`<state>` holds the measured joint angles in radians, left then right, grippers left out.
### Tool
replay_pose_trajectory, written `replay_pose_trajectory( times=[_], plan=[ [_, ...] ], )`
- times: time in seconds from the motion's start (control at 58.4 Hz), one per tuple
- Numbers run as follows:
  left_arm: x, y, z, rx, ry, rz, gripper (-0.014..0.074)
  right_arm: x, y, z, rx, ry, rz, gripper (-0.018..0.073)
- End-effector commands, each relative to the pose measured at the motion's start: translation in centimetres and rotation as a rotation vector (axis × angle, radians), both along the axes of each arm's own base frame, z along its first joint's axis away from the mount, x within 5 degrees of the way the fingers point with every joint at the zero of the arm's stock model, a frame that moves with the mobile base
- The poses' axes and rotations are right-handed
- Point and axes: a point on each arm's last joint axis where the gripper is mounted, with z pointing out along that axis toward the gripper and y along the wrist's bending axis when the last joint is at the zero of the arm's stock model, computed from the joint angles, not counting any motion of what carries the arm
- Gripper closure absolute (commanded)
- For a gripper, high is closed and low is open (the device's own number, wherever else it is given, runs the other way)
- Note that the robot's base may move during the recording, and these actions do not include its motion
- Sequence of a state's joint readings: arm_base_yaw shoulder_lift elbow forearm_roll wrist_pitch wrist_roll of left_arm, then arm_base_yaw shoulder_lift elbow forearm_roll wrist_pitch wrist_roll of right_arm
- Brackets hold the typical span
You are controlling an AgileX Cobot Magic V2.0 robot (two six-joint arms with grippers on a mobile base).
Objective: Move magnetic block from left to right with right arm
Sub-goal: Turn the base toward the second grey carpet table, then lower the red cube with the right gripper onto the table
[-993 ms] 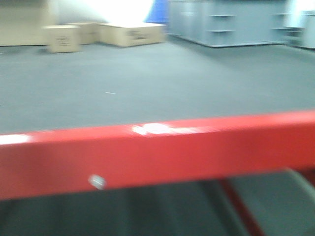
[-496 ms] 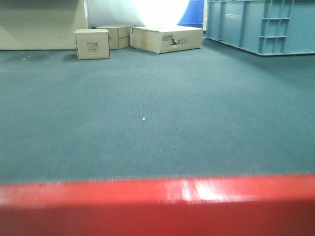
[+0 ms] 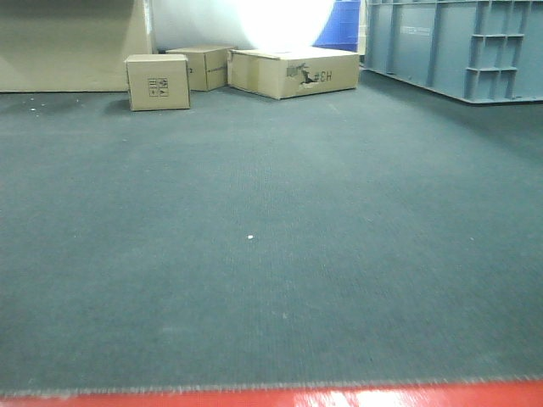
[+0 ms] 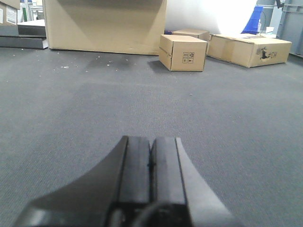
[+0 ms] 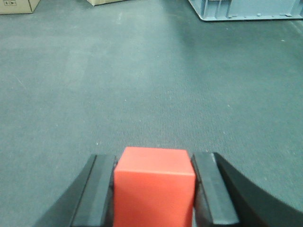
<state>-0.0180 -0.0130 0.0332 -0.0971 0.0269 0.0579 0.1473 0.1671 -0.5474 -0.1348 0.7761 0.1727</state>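
We judge that the carrying step is in hand: the block (image 5: 155,189) is already taken, and what is left is to bring it to the right side and set it down. The right gripper (image 5: 155,160) is closed on the block, one dark jaw pressed to its left face and the other to its right face, so the red cube fills the gap between them and its front top edge reaches about as far forward as the jaw tips. Beyond it we see the grey-green carpet (image 5: 142,71), with parts of cardboard boxes and a blue crate at the top edge; from the wrist view we cannot tell how high the block is above the floor. The left gripper (image 4: 151,144) has its jaws pressed together with nothing between them, and it seems to take no part. In the front view the block itself is not clearly shown; only a thin red strip (image 3: 271,397) lies along the bottom edge, and we cannot say what it is. Far behind stand cardboard boxes (image 3: 158,81) and a blue crate (image 3: 458,42), well apart from the work. The next move, in our opinion, asks for a steady travel to the right with the grip kept firm, then a gentle lowering until the block touches the carpet, and only after that an opening of the jaws, so that the cube does not drop or tip.
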Motion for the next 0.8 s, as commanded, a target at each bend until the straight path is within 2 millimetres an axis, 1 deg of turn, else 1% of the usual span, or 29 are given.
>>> replay_pose_trajectory(
  times=[0.0, 0.548, 0.702, 0.787],
  plan=[
    [-0.1, 0.1, 0.5, -0.013, -0.085, 0.003, 0.0722, 0.3, 0.0, 1.5, -0.014, -0.095, 0.004, 0.0326],
    [-0.1, 0.1, 0.5, -0.013, -0.085, 0.003, 0.0722, 0.3, 0.0, 1.6, -0.013, -0.1, 0.005, 0.0326],
    [-0.1, 0.1, 0.5, -0.013, -0.085, 0.003, 0.0722, 0.4, 0.2, 1.9, 0.004, -0.125, 0.015, 0.0326],
    [-0.1, 0.1, 0.5, -0.013, -0.085, 0.003, 0.0722, 0.8, 0.4, 2.7, 0.019, -0.111, 0.028, 0.0326]
  ],
)
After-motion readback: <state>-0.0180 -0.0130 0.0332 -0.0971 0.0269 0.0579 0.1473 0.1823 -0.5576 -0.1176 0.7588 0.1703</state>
